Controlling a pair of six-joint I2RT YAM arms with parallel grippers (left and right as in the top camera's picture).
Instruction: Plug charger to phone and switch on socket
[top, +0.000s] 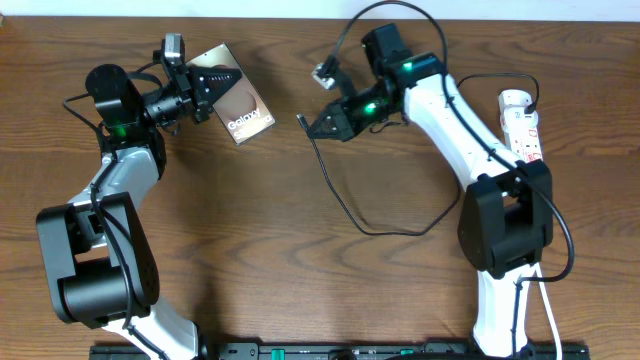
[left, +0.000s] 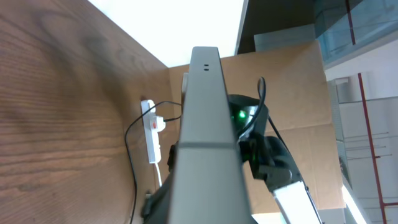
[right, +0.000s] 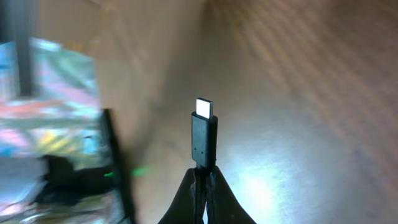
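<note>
The right gripper (right: 204, 186) pinches the long thin black charger cable (top: 390, 234) just behind its small black connector tip (right: 204, 138), whose bright metal end is bare. Across the wooden table (top: 280, 260), the left gripper (top: 210, 86) clamps one end of the flat bronze-brown phone (top: 246, 112). The narrow white power strip (top: 522, 125) lies by the right edge, well apart.

Right gripper (right: 204, 176) pinching charger (right: 204, 140) upright, bright metal tip uppermost, blurred wooden table (right: 298, 93) behind
</note>
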